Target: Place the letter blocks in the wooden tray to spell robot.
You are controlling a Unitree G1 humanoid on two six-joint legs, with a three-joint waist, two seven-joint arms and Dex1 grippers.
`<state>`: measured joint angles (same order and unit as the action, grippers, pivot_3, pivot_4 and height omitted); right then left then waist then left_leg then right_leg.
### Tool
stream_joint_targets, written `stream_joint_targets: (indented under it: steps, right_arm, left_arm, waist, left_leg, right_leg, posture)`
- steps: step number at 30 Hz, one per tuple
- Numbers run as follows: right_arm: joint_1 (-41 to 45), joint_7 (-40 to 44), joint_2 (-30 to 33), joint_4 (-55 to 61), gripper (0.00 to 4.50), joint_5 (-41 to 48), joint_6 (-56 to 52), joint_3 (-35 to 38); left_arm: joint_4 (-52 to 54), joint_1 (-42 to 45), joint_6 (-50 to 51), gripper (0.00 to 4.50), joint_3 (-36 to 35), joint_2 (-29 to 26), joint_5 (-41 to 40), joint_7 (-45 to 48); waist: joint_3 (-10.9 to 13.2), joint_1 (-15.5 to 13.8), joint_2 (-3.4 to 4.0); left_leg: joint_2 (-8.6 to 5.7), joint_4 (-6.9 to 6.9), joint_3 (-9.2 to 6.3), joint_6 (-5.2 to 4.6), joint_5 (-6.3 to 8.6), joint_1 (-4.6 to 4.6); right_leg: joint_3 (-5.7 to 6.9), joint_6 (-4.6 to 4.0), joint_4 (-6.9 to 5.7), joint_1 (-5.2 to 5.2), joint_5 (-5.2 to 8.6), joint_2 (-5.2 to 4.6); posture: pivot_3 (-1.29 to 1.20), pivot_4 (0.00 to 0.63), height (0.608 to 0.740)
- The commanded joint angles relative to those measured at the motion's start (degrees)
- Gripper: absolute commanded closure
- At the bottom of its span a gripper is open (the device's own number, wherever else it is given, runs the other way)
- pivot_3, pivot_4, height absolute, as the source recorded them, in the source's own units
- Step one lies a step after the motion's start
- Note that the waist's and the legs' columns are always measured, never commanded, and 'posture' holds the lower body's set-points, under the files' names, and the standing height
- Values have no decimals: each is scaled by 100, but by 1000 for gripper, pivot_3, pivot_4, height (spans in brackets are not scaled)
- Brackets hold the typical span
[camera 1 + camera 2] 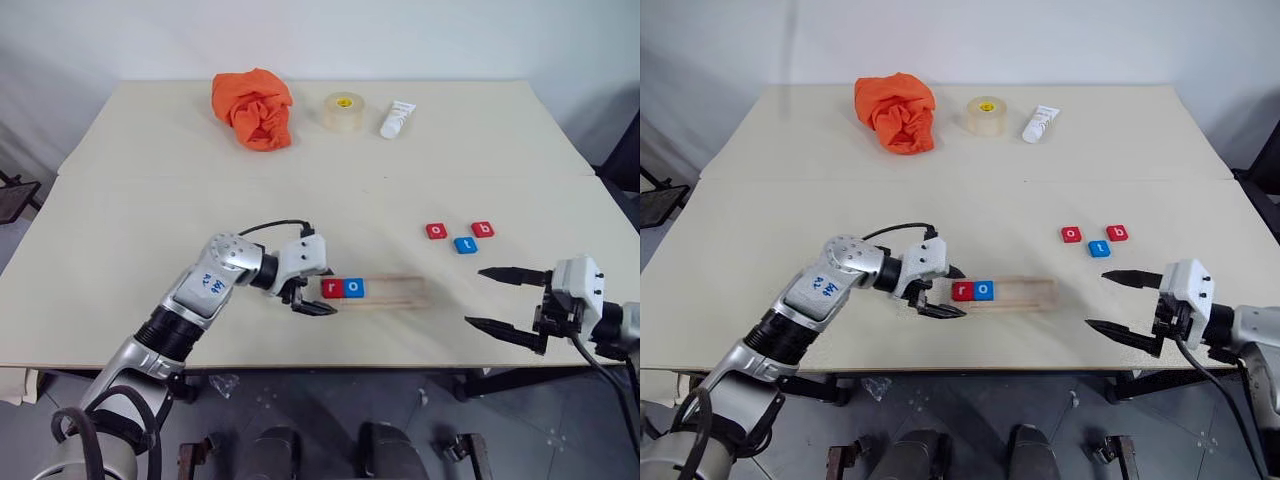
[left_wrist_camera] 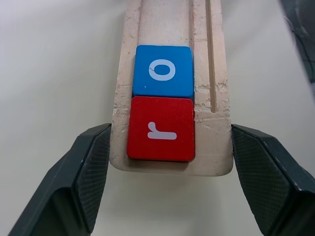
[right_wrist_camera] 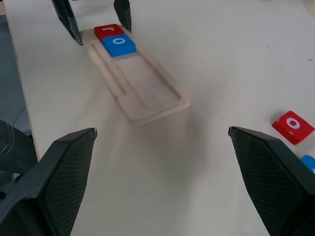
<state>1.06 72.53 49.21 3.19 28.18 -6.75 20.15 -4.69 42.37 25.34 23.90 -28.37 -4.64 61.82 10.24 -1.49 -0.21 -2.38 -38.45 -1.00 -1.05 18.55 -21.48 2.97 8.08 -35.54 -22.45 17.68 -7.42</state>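
While the tray (image 1: 385,291) holds r (image 1: 332,289) and o (image 1: 354,288) at its left end, our left gripper (image 2: 165,162) straddles that end, fingers closed on its sides, holding it. We should steady the tray without nudging tiles. Right of the tray lie o (image 1: 436,231), t (image 1: 465,245), b (image 1: 482,229); our right gripper (image 1: 505,298) hangs wide, empty. Beyond it, cloth (image 1: 253,107), tape (image 1: 343,111), tube (image 1: 397,119) block nothing.

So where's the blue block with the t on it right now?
In the left eye view the blue t block lies loose on the table's right side, just below and between the red o block and the red b block, outside the wooden tray.
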Motion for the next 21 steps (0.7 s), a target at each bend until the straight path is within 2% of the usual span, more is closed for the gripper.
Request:
stream_joint_targets:
  steps: [1, 12, 15, 21]
  right_arm:
    - [-193, -150, 64, 346, 0, 150, -36, 349]
    - [-234, -402, 35, 392, 0, 146, -65, 396]
    - [-135, -436, 25, 330, 0, 117, -58, 330]
    - [24, -447, 15, 224, 0, 89, -38, 230]
  left_arm:
    - [213, 2, 36, 1110, 44, 40, 101, -33]
    - [158, -69, -2, 1110, 102, 109, 297, -47]
    - [249, -103, 105, 120, 56, 159, 222, -45]
    - [322, -140, -60, 33, -291, 129, 118, -203]
  waist:
    - [0, 1, 0]
    - [0, -1, -1]
    - [0, 0, -1]
    - [1, 1, -1]
  left_leg:
    - [0, -1, 0, 0, 0, 0]
    - [0, -11, -1, -1, 0, -1]
    - [0, -13, -1, -2, 0, -1]
    - [0, -18, -2, -2, 0, -2]
  right_leg:
    - [0, 0, 0, 0, 0, 0]
    - [-3, 0, 0, 1, 0, 0]
    - [-3, 0, 0, 1, 0, 0]
    - [-3, 0, 0, 1, 0, -1]
  posture:
    - [0, 150, 740]
    - [0, 150, 740]
    - [0, 150, 740]
    - [0, 150, 740]
